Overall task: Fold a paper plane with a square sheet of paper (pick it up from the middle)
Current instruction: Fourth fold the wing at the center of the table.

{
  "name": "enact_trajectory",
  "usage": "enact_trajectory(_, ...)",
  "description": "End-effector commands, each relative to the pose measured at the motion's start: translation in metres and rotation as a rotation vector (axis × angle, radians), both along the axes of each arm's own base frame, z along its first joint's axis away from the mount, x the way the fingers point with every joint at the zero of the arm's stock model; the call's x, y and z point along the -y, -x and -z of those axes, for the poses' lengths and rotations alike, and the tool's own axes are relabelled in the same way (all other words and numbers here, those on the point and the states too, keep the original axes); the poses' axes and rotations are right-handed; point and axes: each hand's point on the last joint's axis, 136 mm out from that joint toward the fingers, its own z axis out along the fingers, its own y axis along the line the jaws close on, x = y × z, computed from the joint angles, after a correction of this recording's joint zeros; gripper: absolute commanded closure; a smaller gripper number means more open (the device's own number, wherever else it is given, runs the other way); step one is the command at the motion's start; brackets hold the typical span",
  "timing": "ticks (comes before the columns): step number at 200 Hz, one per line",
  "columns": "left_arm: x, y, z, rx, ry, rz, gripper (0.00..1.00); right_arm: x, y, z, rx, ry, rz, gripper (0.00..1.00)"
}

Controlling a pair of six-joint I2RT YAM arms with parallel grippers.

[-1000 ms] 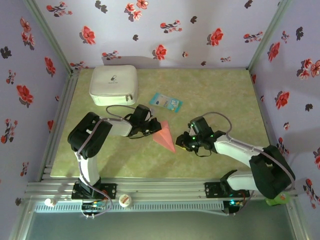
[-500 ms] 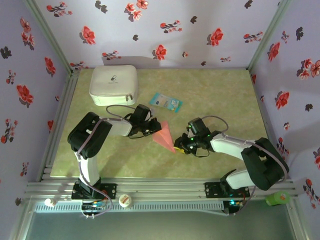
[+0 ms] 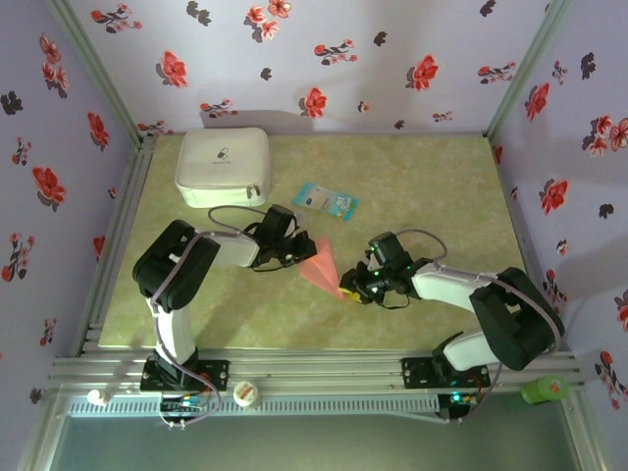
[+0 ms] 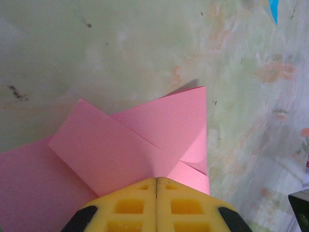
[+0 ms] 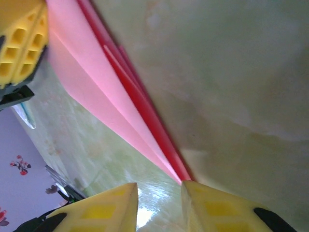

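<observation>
The right gripper (image 3: 350, 287) has moved in and opened a little. Now the sharp nose of the paper plane (image 3: 321, 263) sits between its fingers, not pinched yet. I think it can grab next. The left gripper (image 3: 292, 248) is squeezed shut on the wide back end. The plane lies long from gripper to gripper, nose toward the right one.

White-and-black arms (image 3: 175, 329), looping black cables (image 3: 228, 209), yellow gridded pincer fingers (image 4: 130, 205).
</observation>
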Motion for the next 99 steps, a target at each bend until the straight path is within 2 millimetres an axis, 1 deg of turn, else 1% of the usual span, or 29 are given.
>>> enact_trajectory(1, -0.024, 0.024, 0.034, -0.119, -0.115, -0.015, 0.93, 0.009, 0.017, 0.011, -0.053, 0.048, -0.054, 0.71)
enact_trajectory(42, -0.024, 0.023, 0.035, -0.122, -0.115, -0.018, 0.93, 0.005, 0.022, 0.013, -0.075, 0.028, -0.089, 0.70)
enact_trajectory(67, -0.024, 0.024, 0.036, -0.126, -0.114, -0.020, 0.93, -0.003, 0.018, 0.010, -0.066, -0.016, -0.090, 0.71)
enact_trajectory(99, -0.024, 0.024, 0.037, -0.128, -0.116, -0.021, 0.93, -0.006, 0.017, 0.010, -0.061, -0.030, -0.092, 0.72)
